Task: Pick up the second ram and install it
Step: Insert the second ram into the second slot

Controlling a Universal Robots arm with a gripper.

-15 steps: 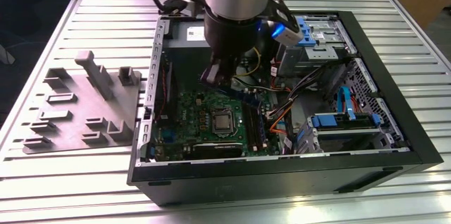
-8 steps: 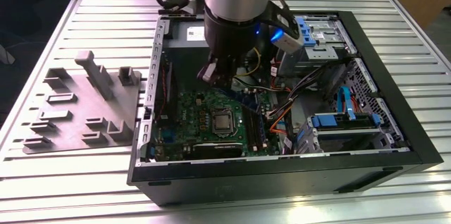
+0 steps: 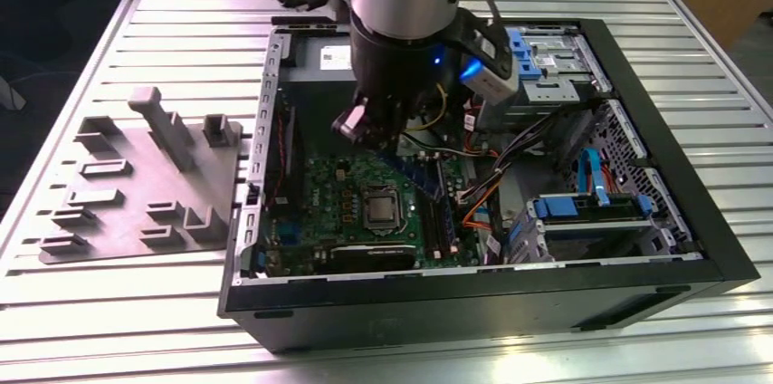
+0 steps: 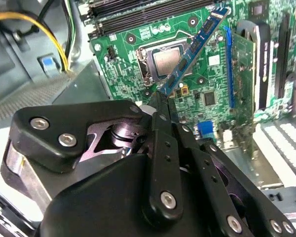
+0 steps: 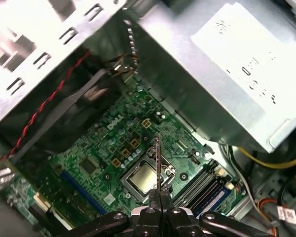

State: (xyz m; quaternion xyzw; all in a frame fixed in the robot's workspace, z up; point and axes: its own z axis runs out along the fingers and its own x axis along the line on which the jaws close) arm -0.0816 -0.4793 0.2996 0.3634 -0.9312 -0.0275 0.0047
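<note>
Matt black metal fingers (image 4: pixel 162 148) — glossy green motherboard (image 4: pixel 123 59) — ribbed bare-metal table (image 3: pixel 181 31).

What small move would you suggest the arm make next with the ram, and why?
Probably shift sideways toward the memory slots: the gripper is shut on the second ram, which seems to hang over the processor socket, not above a slot.

Looking steeply down from beyond the table's (image 3: pixel 121 312) near edge into the open computer case (image 3: pixel 483 298) in the exterior view, and close behind the gripper (image 4: pixel 160 101) in both wrist views, sharing the motherboard (image 5: pixel 103 148) and processor socket (image 5: pixel 144 177).
</note>
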